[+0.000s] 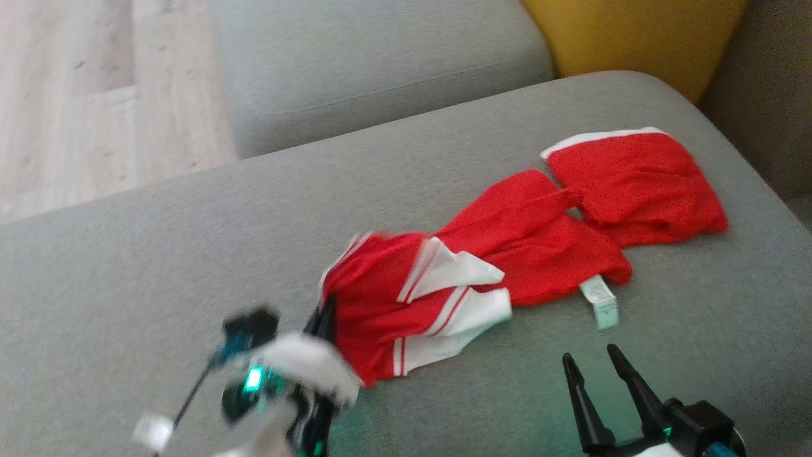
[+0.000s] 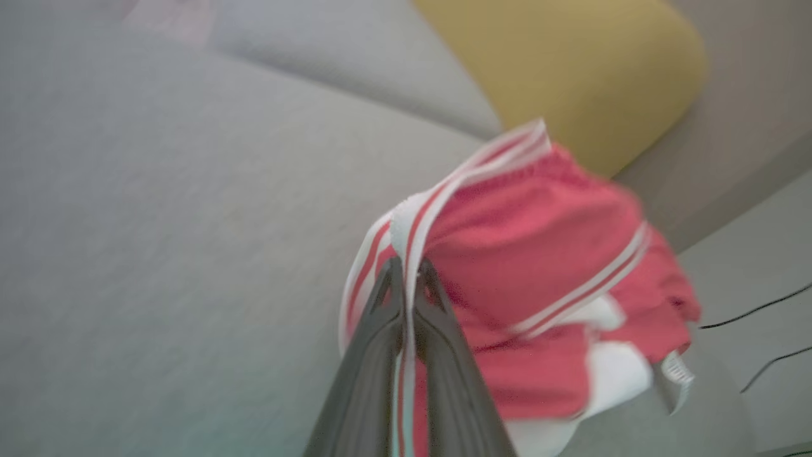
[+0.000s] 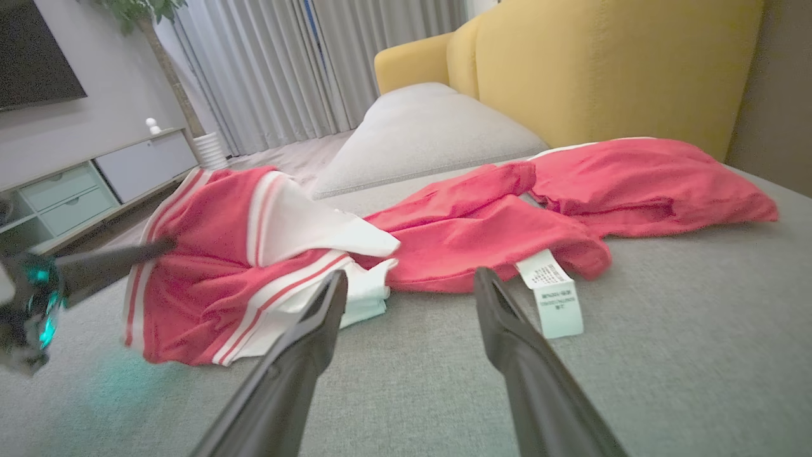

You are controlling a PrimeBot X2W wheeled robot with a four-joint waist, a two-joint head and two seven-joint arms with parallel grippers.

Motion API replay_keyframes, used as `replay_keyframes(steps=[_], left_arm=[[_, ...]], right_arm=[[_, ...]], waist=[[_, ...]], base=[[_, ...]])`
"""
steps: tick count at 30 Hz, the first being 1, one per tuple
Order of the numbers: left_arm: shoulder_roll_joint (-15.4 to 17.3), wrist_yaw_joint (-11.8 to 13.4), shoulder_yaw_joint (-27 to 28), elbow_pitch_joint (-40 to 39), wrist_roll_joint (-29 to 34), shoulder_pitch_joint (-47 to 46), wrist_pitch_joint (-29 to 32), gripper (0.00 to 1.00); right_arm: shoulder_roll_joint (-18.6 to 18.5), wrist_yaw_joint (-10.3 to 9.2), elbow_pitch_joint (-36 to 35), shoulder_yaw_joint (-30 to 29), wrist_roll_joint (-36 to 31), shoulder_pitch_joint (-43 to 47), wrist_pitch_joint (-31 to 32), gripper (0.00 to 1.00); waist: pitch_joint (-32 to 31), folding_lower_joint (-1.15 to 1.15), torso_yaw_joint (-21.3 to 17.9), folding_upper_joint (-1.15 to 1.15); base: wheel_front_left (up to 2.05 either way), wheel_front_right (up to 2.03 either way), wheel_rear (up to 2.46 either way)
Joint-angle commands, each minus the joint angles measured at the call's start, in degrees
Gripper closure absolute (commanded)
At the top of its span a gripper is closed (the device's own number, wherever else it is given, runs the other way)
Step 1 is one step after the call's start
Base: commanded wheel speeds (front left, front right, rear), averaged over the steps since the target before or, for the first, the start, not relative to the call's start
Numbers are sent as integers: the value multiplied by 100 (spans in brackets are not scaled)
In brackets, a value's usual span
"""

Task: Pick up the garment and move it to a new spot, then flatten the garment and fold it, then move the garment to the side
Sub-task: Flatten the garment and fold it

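One end of the red garment (image 1: 539,247), its striped hem (image 2: 444,184), is clamped in the left pincer (image 2: 406,270); the rest sprawls across the grey sofa cushion (image 1: 158,254). The right pincer (image 1: 593,358) gapes open above the cushion, near the garment's white label (image 1: 601,303).

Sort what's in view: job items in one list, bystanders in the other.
Job: red garment; left gripper, jaws shut on its striped edge; right gripper, jaws open, holding nothing; grey seat under the garment.
Bystanders: yellow cushion; drawer cabinet; curtains.
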Motion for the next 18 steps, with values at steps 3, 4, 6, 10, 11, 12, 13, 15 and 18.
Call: replay_keyframes(steps=[3,4,6,10,11,12,13,15,18], left_arm=[[238,36,232,-32,79,164,-121,100],[301,57,254,-33,190,293,-128,100],[433,182,501,-206,538,493,-133,100],[517,375,982,-725,1296,999,-135,2],[511,432,1095,-934,1638,1213,-135,0],[512,465,1121,-1017,1802,1298,-136,0],[523,507,1141,-1109,1980,1362,-136,0],[571,639,1214,-1326,2351,1444,-136,0],[720,897,1276,-1745,3020,1464,-136,0]], right_arm=[[27,-4,-199,71,32,-212,-63,0],[23,-4,-203,63,27,-209,-63,0],[9,-4,-220,58,39,-190,-63,0],[-17,-4,-240,55,50,-146,-63,0],[-22,-4,-247,82,50,-140,-63,0],[-26,-4,-248,99,53,-138,-63,0],[-32,-4,-252,109,54,-137,-63,0],[-40,-4,-261,111,54,-134,-63,0],[-58,-4,-269,116,61,-132,-63,0]], waist=[[76,0,292,0],[85,0,351,0],[100,0,477,0],[126,0,683,0],[132,0,746,0],[136,0,769,0],[139,0,792,0],[146,0,833,0],[157,0,870,0]], base=[[0,0,0],[0,0,0],[0,0,0],[0,0,0],[0,0,0],[0,0,0],[0,0,0],[0,0,0],[0,0,0]])
